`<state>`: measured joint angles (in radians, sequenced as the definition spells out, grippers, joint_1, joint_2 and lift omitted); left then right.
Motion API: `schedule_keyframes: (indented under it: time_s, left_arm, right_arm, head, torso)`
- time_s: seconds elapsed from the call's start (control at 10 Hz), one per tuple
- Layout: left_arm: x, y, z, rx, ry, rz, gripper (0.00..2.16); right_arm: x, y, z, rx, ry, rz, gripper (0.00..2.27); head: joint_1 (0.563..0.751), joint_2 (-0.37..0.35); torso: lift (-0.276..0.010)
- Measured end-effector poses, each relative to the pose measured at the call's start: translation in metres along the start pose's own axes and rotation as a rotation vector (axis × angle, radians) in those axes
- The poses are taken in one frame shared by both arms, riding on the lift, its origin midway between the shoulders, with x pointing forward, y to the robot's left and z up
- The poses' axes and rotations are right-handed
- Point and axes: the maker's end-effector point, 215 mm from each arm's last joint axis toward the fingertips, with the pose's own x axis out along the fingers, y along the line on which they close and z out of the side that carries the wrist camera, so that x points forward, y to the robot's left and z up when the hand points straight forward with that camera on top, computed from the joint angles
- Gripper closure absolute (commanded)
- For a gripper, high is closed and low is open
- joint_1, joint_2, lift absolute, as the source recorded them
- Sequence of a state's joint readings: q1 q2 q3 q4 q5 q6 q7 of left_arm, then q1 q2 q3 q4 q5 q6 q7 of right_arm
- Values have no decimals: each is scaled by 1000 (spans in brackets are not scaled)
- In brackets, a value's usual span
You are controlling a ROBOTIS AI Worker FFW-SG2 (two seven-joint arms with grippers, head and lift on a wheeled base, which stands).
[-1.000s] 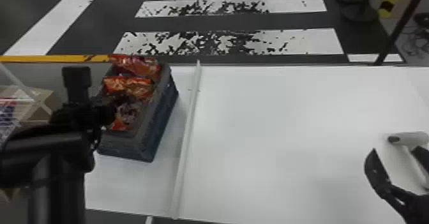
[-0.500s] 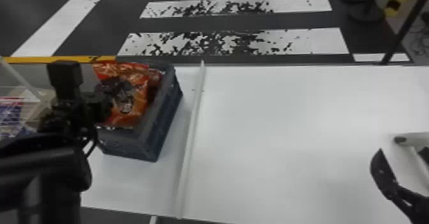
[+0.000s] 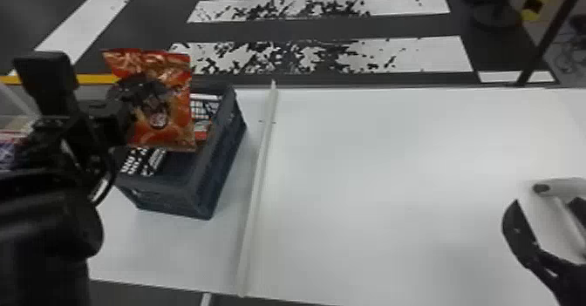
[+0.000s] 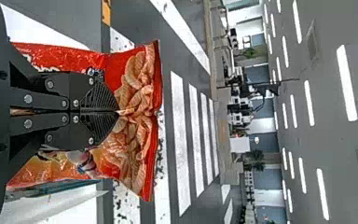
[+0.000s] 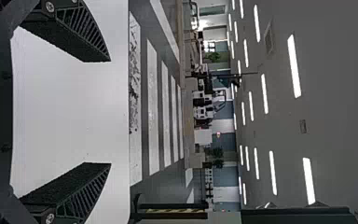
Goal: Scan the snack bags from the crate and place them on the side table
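Note:
My left gripper (image 3: 141, 92) is shut on an orange-red snack bag (image 3: 174, 102), which hangs above the dark blue-grey crate (image 3: 222, 170) at the left of the white table (image 3: 392, 174). In the left wrist view the left gripper (image 4: 116, 112) has its two ribbed fingers pinching the middle of the snack bag (image 4: 137, 93). My right gripper (image 3: 545, 235) is low at the right, beside a white scanner (image 3: 562, 213) on the table. Its fingers stand wide apart in the right wrist view, where the right gripper (image 5: 109, 113) holds nothing.
Inside the crate lie black-and-white patterned pieces (image 3: 144, 161) and a bit of red. A raised white strip (image 3: 257, 187) crosses the table just right of the crate. Clear plastic with packs behind it (image 3: 13, 130) stands at the far left.
The left gripper has raised a snack bag out of the crate, and more of the crate's inside now shows. The right arm has barely shifted.

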<state>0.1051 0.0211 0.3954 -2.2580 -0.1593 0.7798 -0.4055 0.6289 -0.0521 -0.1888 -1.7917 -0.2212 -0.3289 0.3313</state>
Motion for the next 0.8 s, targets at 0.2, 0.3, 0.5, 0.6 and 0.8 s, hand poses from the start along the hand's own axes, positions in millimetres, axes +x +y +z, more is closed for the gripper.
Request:
schedule_keyframes:
  time_s: [0.2, 0.3, 0.5, 0.6, 0.8]
  left_arm:
    - [-12, 3, 18, -73, -24, -8, 2135]
    - [-17, 6, 26, -95, -33, -10, 2135]
    - [-26, 7, 43, -117, -49, -16, 2135]
    - [-29, 3, 49, -137, -51, -33, 2135]
    - [-32, -20, 54, -175, -45, -103, 2135]
  right_arm:
    - [0, 0, 1, 3, -2, -1, 83]
    - [1, -1, 1, 4, -4, -1, 83]
    - [1, -2, 3, 10, -10, -3, 83]
    - [1, -3, 4, 12, -12, -5, 83]
    - [1, -4, 5, 13, -16, -7, 83]
  head:
    - [695, 140]
    - [695, 141]
    - [695, 140]
    - [695, 133]
    - [695, 108]
  torso:
    - [-94]
    - [-94]
    - [-94]
    - [-94]
    - [-94]
